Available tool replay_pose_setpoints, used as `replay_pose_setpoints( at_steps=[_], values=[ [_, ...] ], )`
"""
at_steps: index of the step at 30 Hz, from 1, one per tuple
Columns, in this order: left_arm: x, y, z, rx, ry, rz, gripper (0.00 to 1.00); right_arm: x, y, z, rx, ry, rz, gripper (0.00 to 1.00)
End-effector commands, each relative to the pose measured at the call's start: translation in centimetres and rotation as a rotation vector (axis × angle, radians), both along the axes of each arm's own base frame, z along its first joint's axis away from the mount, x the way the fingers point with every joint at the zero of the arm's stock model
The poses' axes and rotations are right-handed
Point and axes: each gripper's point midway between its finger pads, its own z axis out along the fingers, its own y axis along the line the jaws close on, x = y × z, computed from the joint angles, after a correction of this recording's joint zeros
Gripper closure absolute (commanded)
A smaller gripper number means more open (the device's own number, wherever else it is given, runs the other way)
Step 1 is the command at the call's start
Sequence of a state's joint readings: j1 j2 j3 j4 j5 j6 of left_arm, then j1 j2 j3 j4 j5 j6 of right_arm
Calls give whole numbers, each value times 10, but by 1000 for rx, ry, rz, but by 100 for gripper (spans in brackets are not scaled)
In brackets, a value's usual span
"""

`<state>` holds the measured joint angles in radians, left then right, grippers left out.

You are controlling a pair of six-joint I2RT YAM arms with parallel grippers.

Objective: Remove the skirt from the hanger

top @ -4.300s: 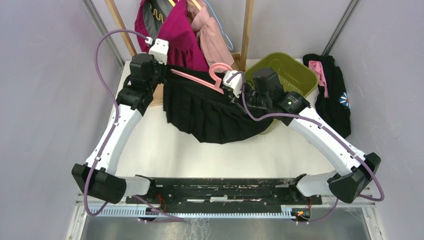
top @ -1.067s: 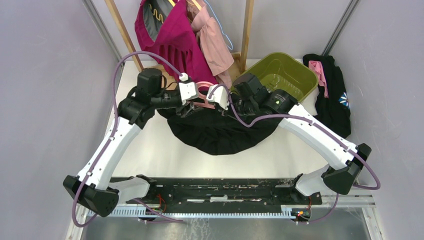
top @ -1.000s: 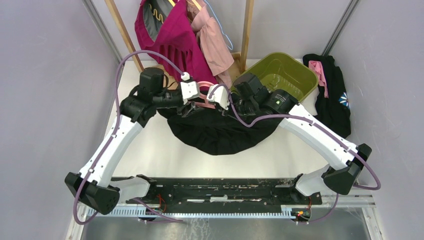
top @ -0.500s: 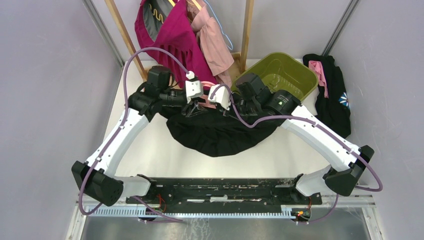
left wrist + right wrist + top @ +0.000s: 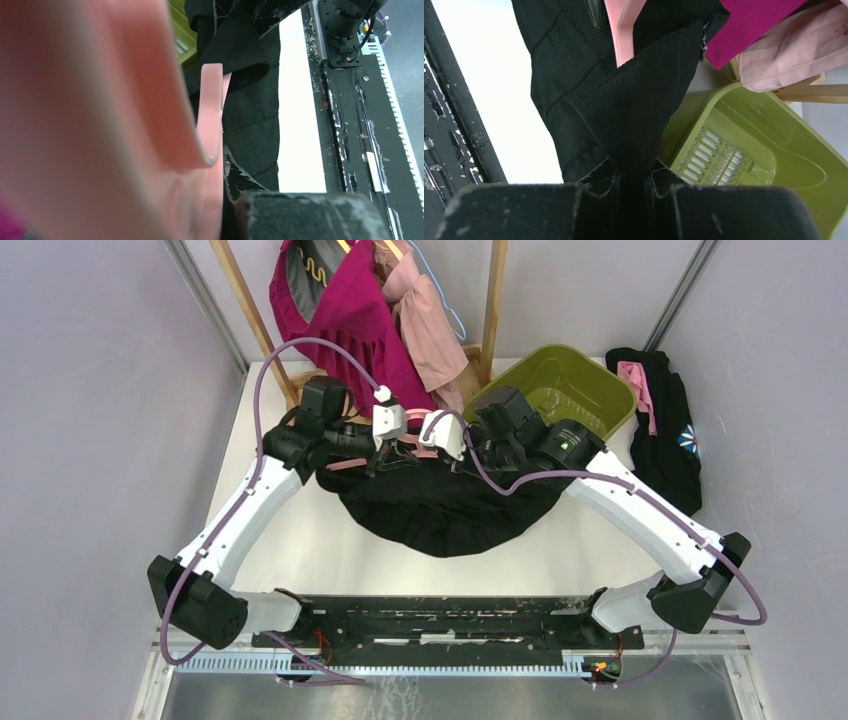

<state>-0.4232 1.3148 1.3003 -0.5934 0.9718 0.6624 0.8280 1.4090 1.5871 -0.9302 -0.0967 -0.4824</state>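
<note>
Nearest us, the black skirt (image 5: 440,510) lies heaped on the white table (image 5: 300,540), its lower folds resting there while its waist is lifted toward the two wrists. Just above, the right gripper (image 5: 630,186) is pinched tight on a peak of the cloth, which rises like a taut tent from between its fingers. Close by and facing it, the left gripper (image 5: 383,452) is at the pink hanger (image 5: 212,100). The plastic runs down against the inner face of the one finger (image 5: 310,215) we can see, but the other is hidden, so we cannot tell whether the jaws have closed on it. We judge the step in hand to be parting the two, with the hanger held one way and the waistband drawn off the other. To do it well we should make sure of the left hold first. Then we draw the cloth along the hanger's arm and off its end, not across it, slowly enough that nothing snags. Beyond sit the green basket (image 5: 600,370) and, farthest, the magenta garment (image 5: 350,310) on its rack, and the hanger should not swing back into either.
</note>
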Motion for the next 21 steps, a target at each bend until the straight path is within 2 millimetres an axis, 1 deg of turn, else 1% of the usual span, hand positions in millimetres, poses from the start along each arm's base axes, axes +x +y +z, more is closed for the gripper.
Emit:
replay_pose_setpoints(
  at_steps=[1, 4, 5, 6, 8, 10, 12, 16, 18, 21],
  values=[
    [18, 7, 10, 6, -39, 151, 97, 0, 19, 55, 177, -106, 31, 99],
    [38, 10, 23, -25, -41, 342, 97, 2, 20, 53, 177, -110, 23, 99],
    [44, 13, 32, -52, -77, 392, 97, 4, 20, 53, 182, -114, 16, 99],
    [50, 17, 34, -57, -84, 443, 97, 5, 20, 52, 184, -120, 10, 99],
    [63, 25, 44, -74, -114, 531, 97, 12, 21, 49, 182, -130, -17, 99],
    [73, 30, 49, -70, -127, 584, 97, 24, 20, 47, 179, -155, -74, 99],
    [79, 30, 51, -62, -129, 593, 97, 36, 20, 44, 168, -175, -123, 99],
    [83, 24, 57, -93, -139, 579, 97, 63, 15, 38, 127, -235, -245, 98],
    [86, 21, 62, -107, -142, 575, 97, 77, 9, 38, 103, -275, -311, 86],
    [88, 16, 68, -124, -142, 559, 97, 92, 2, 41, 66, -323, -386, 78]
  ],
)
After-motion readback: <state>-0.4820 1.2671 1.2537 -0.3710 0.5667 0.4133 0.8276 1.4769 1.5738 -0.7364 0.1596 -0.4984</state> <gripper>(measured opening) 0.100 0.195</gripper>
